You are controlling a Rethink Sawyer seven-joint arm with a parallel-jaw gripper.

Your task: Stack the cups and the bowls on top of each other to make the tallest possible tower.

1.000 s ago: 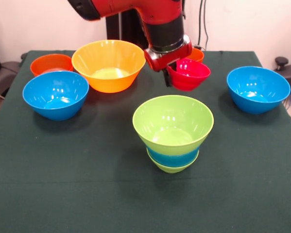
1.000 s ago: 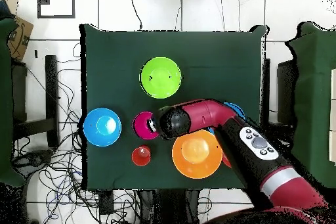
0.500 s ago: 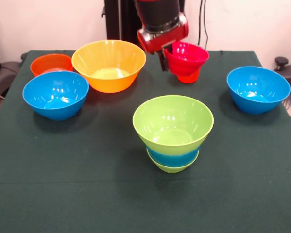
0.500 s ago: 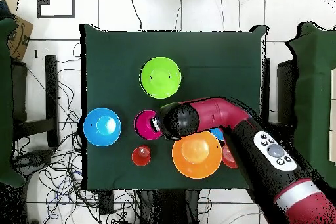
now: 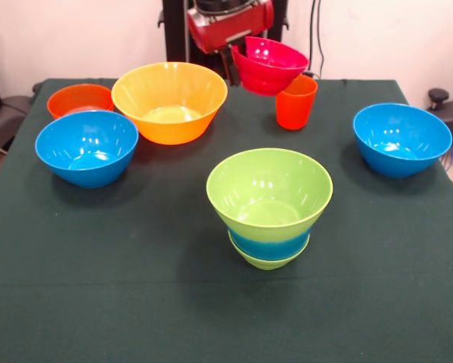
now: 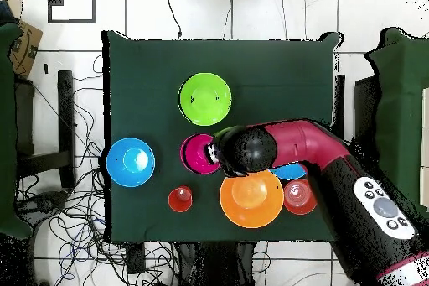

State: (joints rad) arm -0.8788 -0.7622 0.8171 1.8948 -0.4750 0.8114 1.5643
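Observation:
My gripper (image 5: 234, 63) is shut on the rim of the small red-pink bowl (image 5: 271, 65), which hangs tilted in the air above the far side of the table. From overhead the red-pink bowl (image 6: 198, 153) shows beside the gripper (image 6: 214, 153). Just below and beside it stands an orange cup (image 5: 296, 102). The tower (image 5: 269, 206) near the table's middle is a large lime bowl nested in a blue bowl and a small green one. The largest bowl (image 5: 169, 101), yellow-orange, sits at the far left with a small orange bowl (image 5: 79, 99) beside it.
Two loose blue bowls stand on the dark green cloth: one at the left (image 5: 86, 147) and one at the right (image 5: 401, 139). In the overhead view the arm (image 6: 318, 165) covers most of one blue bowl (image 6: 292, 171).
The gripper has risen with the red-pink bowl and shifted left in the front view. The orange cup, hidden behind the bowl before, now shows fully.

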